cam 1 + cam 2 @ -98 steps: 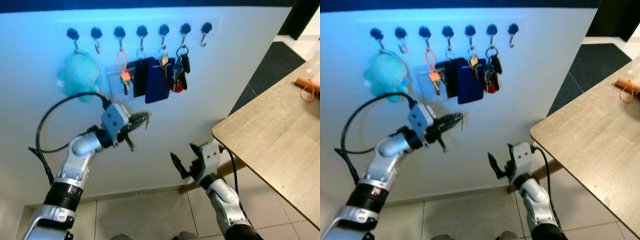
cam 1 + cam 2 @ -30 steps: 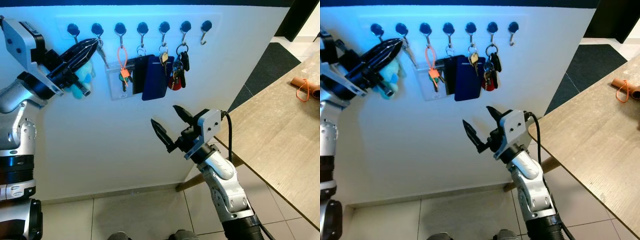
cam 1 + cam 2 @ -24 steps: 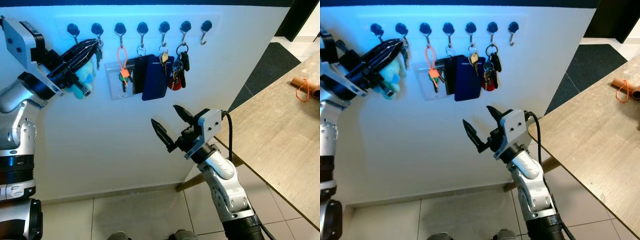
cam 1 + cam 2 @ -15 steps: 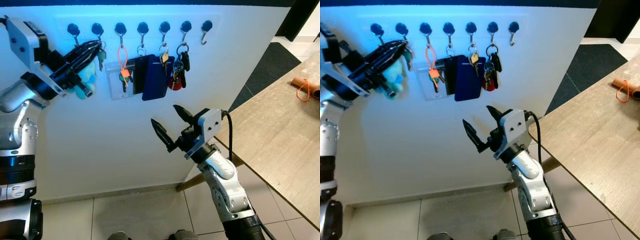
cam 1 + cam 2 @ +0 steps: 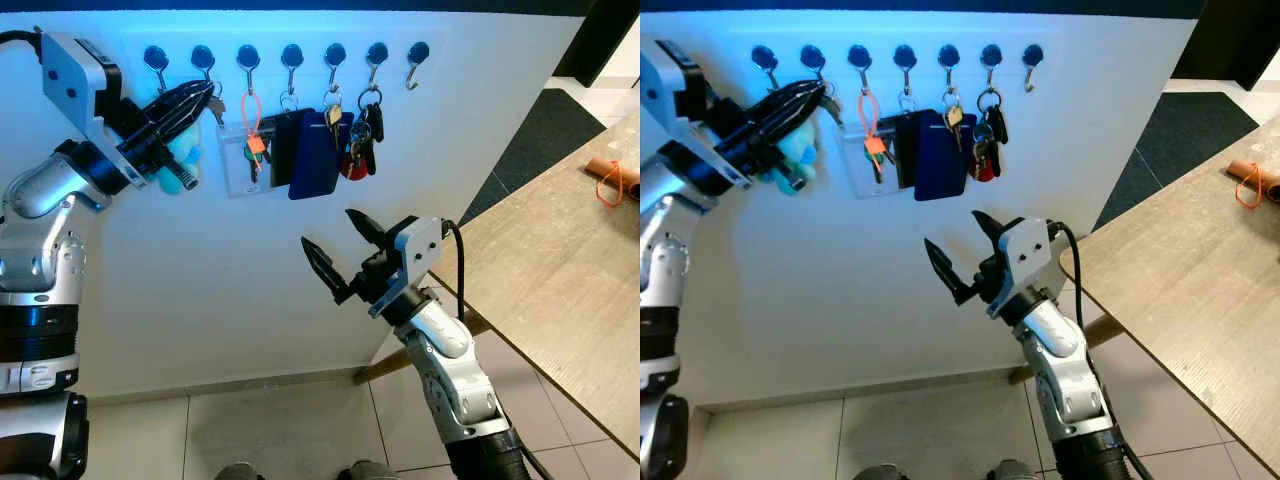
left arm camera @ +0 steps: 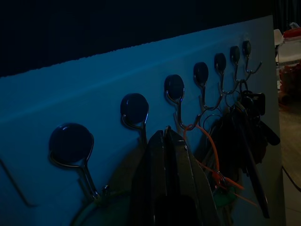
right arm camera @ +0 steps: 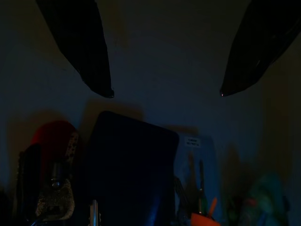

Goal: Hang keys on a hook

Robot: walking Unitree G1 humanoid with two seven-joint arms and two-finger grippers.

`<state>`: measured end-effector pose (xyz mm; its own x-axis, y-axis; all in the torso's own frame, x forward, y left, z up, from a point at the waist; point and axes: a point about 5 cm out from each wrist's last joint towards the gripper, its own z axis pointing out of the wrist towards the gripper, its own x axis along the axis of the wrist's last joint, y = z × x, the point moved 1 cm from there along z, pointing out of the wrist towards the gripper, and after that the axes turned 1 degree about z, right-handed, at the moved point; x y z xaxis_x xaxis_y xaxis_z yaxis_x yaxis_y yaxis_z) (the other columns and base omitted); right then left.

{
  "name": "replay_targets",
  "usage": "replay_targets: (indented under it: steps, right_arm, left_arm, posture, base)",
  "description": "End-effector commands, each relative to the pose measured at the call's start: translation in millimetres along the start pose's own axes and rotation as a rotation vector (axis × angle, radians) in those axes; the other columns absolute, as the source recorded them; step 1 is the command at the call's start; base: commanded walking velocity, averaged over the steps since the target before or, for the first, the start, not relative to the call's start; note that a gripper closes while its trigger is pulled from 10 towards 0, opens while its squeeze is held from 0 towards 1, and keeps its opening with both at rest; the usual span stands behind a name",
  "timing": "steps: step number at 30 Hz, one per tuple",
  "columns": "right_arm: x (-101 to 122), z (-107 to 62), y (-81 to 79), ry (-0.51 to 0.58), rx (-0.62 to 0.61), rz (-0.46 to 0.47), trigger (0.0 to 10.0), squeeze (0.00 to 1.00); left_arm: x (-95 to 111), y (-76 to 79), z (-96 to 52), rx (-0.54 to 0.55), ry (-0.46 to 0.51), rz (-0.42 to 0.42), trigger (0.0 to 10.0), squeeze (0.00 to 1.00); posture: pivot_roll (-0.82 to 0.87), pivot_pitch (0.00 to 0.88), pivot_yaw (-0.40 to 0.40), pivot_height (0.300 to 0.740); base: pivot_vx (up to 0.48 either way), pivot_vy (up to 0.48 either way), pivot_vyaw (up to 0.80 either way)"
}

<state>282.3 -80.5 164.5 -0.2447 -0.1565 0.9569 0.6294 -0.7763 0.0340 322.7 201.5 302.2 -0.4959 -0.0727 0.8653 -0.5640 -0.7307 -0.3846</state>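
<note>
While keys (image 5: 214, 103) dangle at the second hook (image 5: 204, 62) | left pincer (image 5: 203, 95) pinched on them, unreleased | right pincer (image 5: 332, 250) spread, idle.

White wall panel (image 5: 250, 300): smooth, matt painted surface, carrying seven hooks (image 5: 289, 60) of thin bright metal wire under glossy dark round caps; the plush toy (image 5: 182, 150) at 9 o'clock of the row is fuzzy teal cloth, with a clear glossy plastic sleeve (image 5: 238, 160), an orange plastic loop (image 5: 250, 112), a matt navy card holder (image 5: 318, 158) and metal keys (image 5: 352, 150) with black and red plastic heads at 3 o'clock of it. Table (image 5: 560, 290): wood-grain top, matt, pale brown; floor tiles (image 5: 290, 430) smooth with slight sheen. Left gripper (image 5: 207, 94) and right gripper (image 5: 333, 252): matt black plastic fingers on brushed silver metal arms with light grey plastic wrist housings.
</note>
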Motion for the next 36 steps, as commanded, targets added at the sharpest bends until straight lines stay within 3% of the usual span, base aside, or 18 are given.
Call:
replay_targets:
  steps: [1,12,23,29,36]
  right_arm:
    - [3,0.5,-2.5,0.005,0.010,-0.003,10.0,0.00]
    - [3,0.6,-3.7,0.005,0.012,0.002,10.0,0.00]
    - [3,-0.8,-3.8,0.003,0.010,0.004,10.0,0.00]
    - [3,-0.6,-3.9,-0.001,0.015,0.003,10.0,0.00]
    - [3,-0.4,-4.0,-0.002,0.016,0.002,10.0,0.00]
  left_arm:
    - [-13,-1.5,0.8,0.038,-0.051,-0.039,10.0,0.00]
    - [-8,-9.1,-3.0,0.087,0.037,-0.176,10.0,0.00]
    - [-6,-8.9,-5.2,0.074,0.058,-0.217,10.0,0.00]
    - [-19,-4.2,-6.5,0.050,-0.059,-0.197,10.0,0.00]
    - [-25,0.3,-6.6,0.021,-0.113,-0.185,10.0,0.00]
  posture:
    - [0.02,0.089,-0.042,0.740]
    - [0.03,0.087,-0.041,0.740]
    - [0.02,0.093,-0.040,0.740]
    - [0.03,0.098,-0.043,0.740]
    - [0.02,0.097,-0.042,0.740]
  base:
    - [0.000,0.000,0.00]
    - [0.000,0.000,0.00]
    - [0.000,0.000,0.00]
    - [0.000,0.000,0.00]
    - [0.000,0.000,0.00]
